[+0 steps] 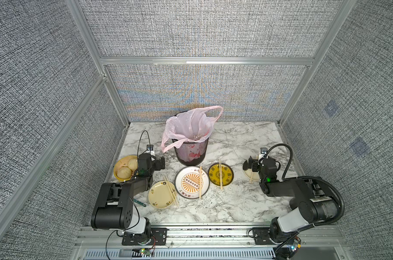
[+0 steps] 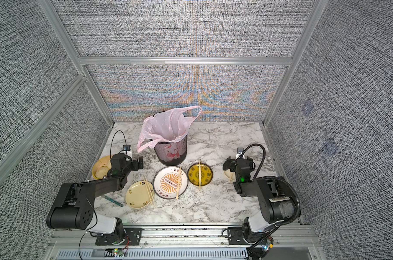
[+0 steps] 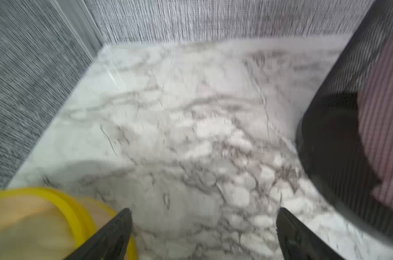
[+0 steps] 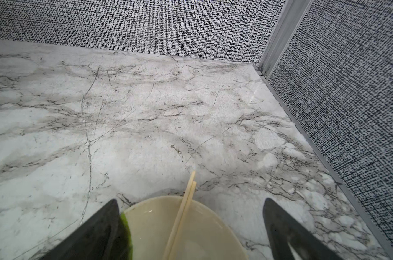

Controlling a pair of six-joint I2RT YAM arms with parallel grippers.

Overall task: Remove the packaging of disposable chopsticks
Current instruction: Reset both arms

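Nearest me, in front of the black mesh bin, bare chopsticks lie in pairs across three plates on the marble table. Right of the bin, a fourth pair rests on a pale bowl beneath my right tool, spread wide and empty. Left of the bin, my left tool is wide too. Whether clear sleeves lie in the bin's pink bag I cannot tell.

Bin w/ bag in it, rear centre. In front, row L to R: bun dish, then 4 plates, chopsticks lying on each: plate 1 + pair 1, plate 2 + pair 2, plate 3 + pair 3, plate 4 + pair 4.
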